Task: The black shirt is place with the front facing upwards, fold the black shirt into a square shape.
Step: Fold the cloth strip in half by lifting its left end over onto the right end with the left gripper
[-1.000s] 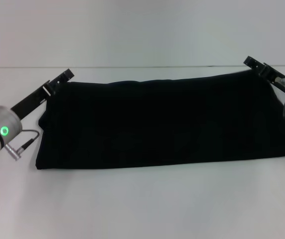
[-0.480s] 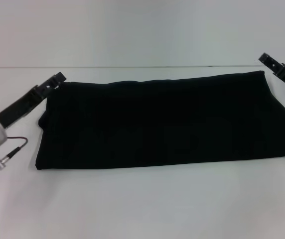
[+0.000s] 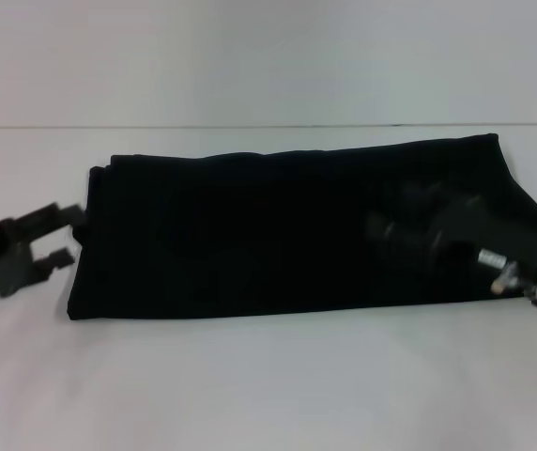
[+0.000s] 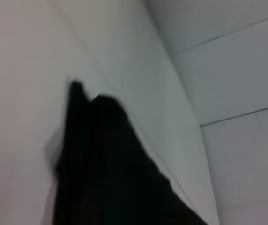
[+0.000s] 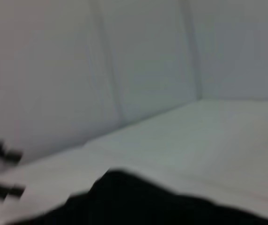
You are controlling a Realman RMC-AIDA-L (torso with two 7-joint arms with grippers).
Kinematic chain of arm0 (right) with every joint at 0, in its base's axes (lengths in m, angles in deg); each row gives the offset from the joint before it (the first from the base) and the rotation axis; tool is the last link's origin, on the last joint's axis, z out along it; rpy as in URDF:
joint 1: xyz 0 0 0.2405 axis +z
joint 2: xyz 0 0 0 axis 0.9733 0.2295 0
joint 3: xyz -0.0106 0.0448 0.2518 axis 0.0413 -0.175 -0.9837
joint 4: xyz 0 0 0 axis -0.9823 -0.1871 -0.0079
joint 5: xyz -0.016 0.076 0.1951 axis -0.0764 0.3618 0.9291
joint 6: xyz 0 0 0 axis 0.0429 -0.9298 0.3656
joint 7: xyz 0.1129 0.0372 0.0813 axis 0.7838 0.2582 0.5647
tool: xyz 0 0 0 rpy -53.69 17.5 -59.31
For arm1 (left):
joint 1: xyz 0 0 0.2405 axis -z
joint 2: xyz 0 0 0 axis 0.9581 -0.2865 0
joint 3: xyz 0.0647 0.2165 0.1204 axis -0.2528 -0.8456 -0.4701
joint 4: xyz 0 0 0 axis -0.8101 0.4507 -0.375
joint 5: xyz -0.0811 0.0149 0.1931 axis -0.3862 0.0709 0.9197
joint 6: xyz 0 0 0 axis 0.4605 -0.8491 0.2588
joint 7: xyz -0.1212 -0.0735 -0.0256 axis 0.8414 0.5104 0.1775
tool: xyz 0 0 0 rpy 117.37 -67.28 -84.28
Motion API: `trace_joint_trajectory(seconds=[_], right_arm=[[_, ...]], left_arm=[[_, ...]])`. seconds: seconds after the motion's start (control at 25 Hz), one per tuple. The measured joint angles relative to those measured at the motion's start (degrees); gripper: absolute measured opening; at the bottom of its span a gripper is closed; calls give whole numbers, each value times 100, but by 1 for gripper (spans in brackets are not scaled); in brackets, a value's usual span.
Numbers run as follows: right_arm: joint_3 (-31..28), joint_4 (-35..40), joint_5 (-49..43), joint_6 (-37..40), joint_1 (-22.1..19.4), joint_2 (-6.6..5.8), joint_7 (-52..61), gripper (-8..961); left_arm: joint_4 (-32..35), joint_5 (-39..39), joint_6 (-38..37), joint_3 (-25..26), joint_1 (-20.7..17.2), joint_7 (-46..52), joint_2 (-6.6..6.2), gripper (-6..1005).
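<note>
Head view: the left gripper (image 3: 59,235) hung open just beside the left edge of the black shirt (image 3: 278,225), folded long across the bench (image 3: 268,385). The right gripper (image 3: 391,235) reached over the shirt's right part; it was open too.

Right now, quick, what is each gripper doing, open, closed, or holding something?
Left gripper: open, holding nothing, beside the black shirt's left edge.
Right gripper: over the shirt's right part; open, holding nothing.
</note>
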Motion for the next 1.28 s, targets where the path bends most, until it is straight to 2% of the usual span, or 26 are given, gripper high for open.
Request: trace_joint_trajectory(seconds=[0.12,0.24,0.36,0.6,1.28], right_arm=[[295,-1,-251,1,5,15,-386,868],[633,-32,-339,-14,39,33,-691,867],[873,-44,-341,-83,69,44,-805,866],[942,-61,-337,-162,106,49,-825,866],[951,-69,-300,-254,134,55,-826,865]], left_arm=[[351,415,-327,7,-217,708,3,861],[393,727,-425,15,-277,1151,-13,861],[334,910,-396,74,-298,1483,-19,861],[229,943,-25,95,-375,1999,27,860],[-91,951,510,41,-74,2071,113,860]])
